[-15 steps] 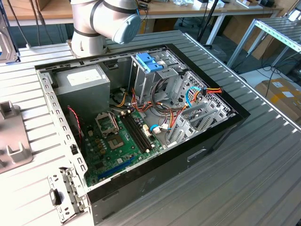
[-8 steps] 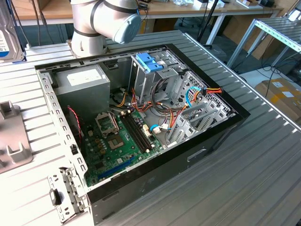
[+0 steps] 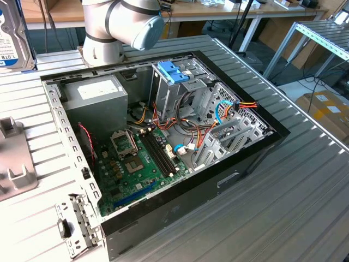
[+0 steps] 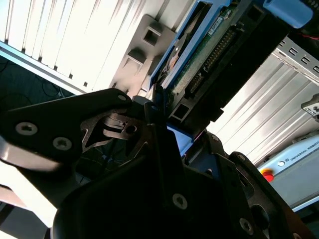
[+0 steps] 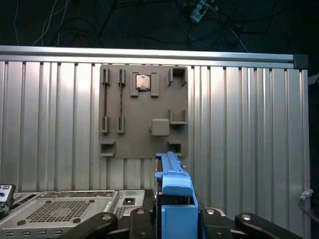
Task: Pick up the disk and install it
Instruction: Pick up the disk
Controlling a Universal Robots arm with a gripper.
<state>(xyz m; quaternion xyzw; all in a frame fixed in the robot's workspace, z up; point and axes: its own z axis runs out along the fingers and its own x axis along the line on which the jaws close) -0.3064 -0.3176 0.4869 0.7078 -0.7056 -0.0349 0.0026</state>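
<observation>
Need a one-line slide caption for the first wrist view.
First wrist view: hand shut on the disk, blue rails facing the camera, grey fixture plate and ribbed metal table behind.

Bright blue rails on disk; green motherboard; grey ribbed table; grey-brown fixture plate.

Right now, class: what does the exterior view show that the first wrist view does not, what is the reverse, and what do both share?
Exterior view: the open black computer case with its green motherboard, grey metal power-supply box and pale blue plastic bracket. First wrist view: the hand gripping the dark, blue-railed disk. Shared: the ribbed aluminium table and the grey slotted fixture plate; the labelled drive at the exterior view's left edge looks like the same disk.
</observation>
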